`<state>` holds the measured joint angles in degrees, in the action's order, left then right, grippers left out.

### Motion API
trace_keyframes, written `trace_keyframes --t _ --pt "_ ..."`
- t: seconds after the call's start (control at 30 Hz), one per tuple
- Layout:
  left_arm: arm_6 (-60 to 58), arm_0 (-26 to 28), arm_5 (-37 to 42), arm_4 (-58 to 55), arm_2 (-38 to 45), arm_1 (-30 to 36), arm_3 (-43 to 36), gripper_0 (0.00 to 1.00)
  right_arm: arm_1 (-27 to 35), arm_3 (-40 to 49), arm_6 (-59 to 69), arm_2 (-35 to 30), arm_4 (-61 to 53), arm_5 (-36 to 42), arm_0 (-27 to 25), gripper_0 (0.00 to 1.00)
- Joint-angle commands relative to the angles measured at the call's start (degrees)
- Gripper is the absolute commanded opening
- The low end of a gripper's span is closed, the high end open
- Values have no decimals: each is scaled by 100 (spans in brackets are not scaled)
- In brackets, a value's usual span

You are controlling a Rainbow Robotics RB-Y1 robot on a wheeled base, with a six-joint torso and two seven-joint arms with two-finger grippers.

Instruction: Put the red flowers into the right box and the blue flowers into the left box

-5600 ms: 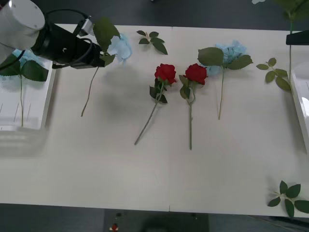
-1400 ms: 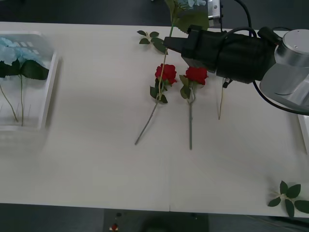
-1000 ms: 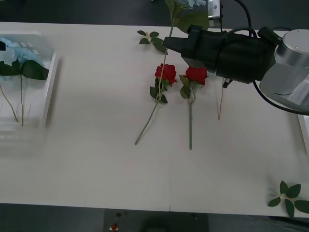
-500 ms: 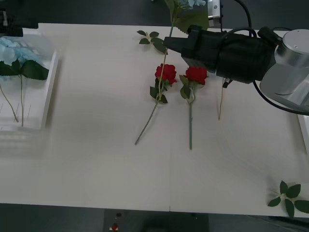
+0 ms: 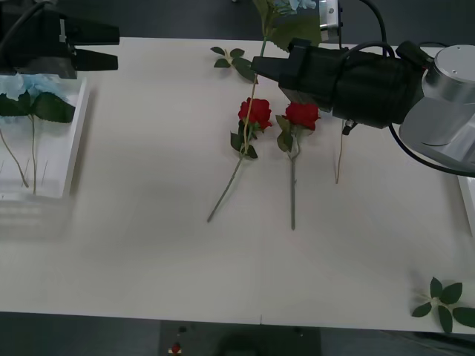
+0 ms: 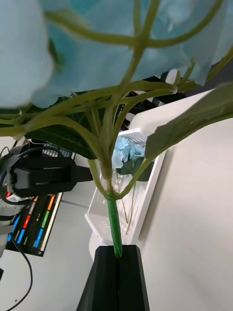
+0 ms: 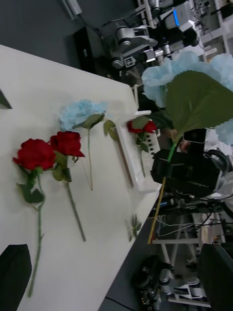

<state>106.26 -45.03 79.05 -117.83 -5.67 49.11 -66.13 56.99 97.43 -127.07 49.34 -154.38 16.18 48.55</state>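
Observation:
My right gripper [image 5: 257, 67] hovers over the table's far middle, shut on the stem of a blue flower [image 5: 288, 9] whose head rises above it. In the right wrist view the stem [image 6: 113, 221] runs down between the closed black fingers [image 6: 104, 282]. Two red flowers [image 5: 254, 111] [image 5: 301, 113] lie on the table below that arm. Another blue flower [image 7: 80, 112] lies beside them. My left gripper [image 5: 117, 48] is open by the left box [image 5: 73, 152], which holds blue flowers [image 5: 16, 83]. The right box [image 7: 127, 158] holds one red flower [image 7: 141, 127].
A flowerless leaf sprig [image 5: 234, 61] lies at the far middle and another [image 5: 444, 300] at the near right corner. A sliver of the right box's rim [image 5: 469, 200] shows at the table's right edge. Bare tabletop [image 5: 148, 222] spreads between the left box and the roses.
My left gripper has come into view above the left box, moving right toward the table's middle. The right arm and its blue flower have moved left across the table.

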Motion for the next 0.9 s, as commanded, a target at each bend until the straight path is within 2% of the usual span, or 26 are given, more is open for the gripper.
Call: trace_keyframes --t 0.03,0.33,0.57,0.9 --pt "439 -217 -101 -372 136 -306 -154 100 76 136 165 -101 31 34 111 0" --pt "1468 -208 -646 -1137 145 -745 -154 100 76 136 165 -101 31 34 111 0" --pt "2109 12 -672 -1356 92 -807 -154 100 76 136 165 -101 31 34 111 0" --pt "2373 117 -742 -1479 -620 -860 -154 100 76 136 165 -101 31 34 111 0"
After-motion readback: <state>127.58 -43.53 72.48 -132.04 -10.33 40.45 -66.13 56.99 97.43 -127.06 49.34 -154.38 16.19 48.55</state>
